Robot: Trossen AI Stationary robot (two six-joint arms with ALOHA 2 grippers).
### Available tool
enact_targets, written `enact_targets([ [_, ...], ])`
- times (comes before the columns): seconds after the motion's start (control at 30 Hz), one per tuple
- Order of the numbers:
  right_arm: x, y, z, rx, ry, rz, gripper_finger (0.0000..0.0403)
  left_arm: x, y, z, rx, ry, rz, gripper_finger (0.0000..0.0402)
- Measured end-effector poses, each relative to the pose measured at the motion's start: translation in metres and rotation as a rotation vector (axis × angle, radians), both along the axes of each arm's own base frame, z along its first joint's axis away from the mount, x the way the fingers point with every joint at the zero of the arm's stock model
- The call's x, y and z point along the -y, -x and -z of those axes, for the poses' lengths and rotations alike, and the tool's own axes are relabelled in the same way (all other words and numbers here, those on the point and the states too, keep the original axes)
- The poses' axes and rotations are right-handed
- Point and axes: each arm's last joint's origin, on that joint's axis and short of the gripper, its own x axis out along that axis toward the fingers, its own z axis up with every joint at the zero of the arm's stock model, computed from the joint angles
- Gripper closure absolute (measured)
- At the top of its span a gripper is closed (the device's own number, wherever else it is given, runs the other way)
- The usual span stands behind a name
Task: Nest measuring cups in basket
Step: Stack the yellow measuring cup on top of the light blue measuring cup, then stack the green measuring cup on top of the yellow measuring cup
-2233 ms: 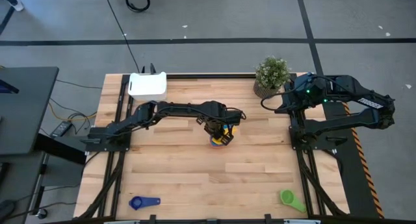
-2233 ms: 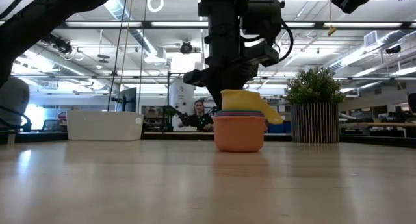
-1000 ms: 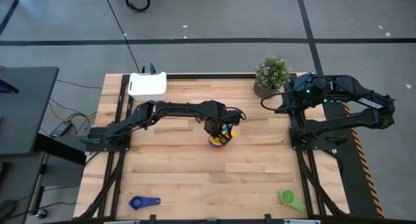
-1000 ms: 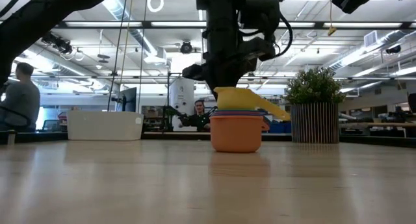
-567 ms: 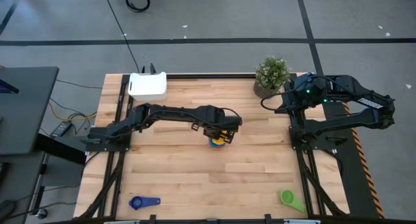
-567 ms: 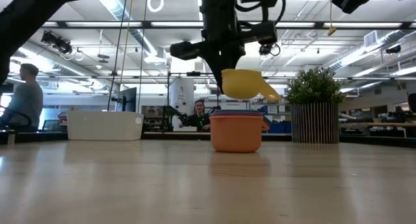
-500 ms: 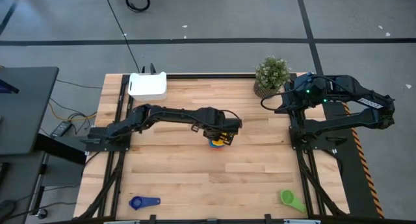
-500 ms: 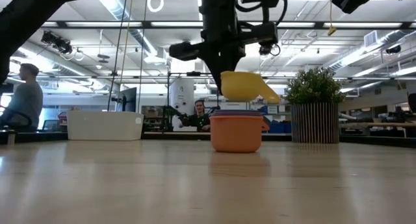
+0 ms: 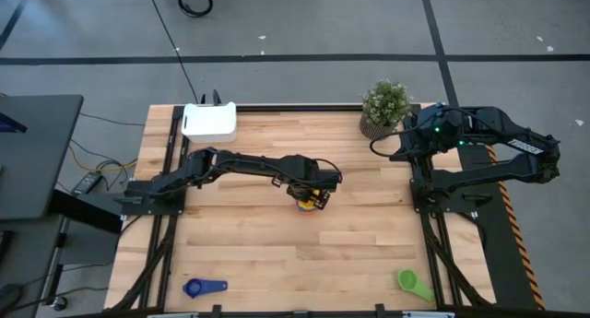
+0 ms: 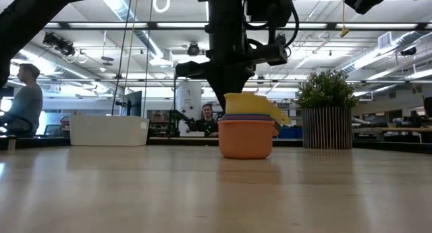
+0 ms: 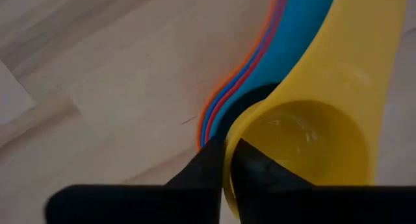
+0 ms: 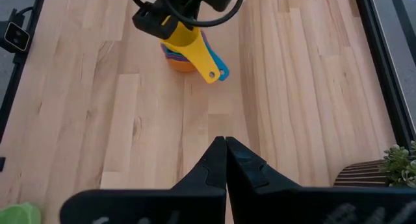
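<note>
Left arm stretches flat to mid-bench, its tool [image 11: 227, 164] pinching the yellow cup's [image 11: 305, 139] rim atop the stack [image 10: 247, 138]; bare bench [image 9: 369, 253] all round. Right tool [image 12: 225, 160] pressed together, parked.

Overhead, table-level, two wrist views, sharing cup stack [image 9: 308, 202]

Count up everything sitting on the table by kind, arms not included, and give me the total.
Stack of nested measuring cups, yellow on top: 1
Loose measuring cups: 2, blue and green
White basket: 1
Potted plant: 1
Total: 5
</note>
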Motion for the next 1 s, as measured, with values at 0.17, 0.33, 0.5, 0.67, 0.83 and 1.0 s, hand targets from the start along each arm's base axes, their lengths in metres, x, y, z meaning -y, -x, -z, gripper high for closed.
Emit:
enact_targets([
  [0.17, 0.0, 0.0, 0.0, 0.0, -0.001, 0.0, 0.04, 0.0, 0.0, 0.0, -0.004, -0.014, 0.079, 0.0337],
  [0.33, 0.0, 0.0, 0.0, 0.002, 0.0, 0.001, 0.04, -0.003, -0.001, 0.0, 0.0, -0.02, 0.09, 0.0325],
  [0.5, 0.0, -0.001, 0.0, 0.007, 0.001, 0.001, 0.04, -0.011, -0.003, -0.006, 0.018, -0.007, 0.074, 0.0323],
  [0.67, 0.0, -0.001, 0.0, 0.007, 0.001, 0.001, 0.04, -0.013, -0.005, -0.019, 0.044, 0.0, 0.101, 0.0322],
  [0.83, 0.0, 0.001, 0.001, -0.012, -0.007, -0.004, 0.04, -0.012, -0.006, -0.05, 0.108, -0.012, 0.151, 0.0322],
  [1.0, -0.006, 0.011, 0.005, -0.08, -0.098, -0.092, 0.04, 0.001, -0.003, -0.091, 0.24, -0.035, 0.296, 0.0322],
])
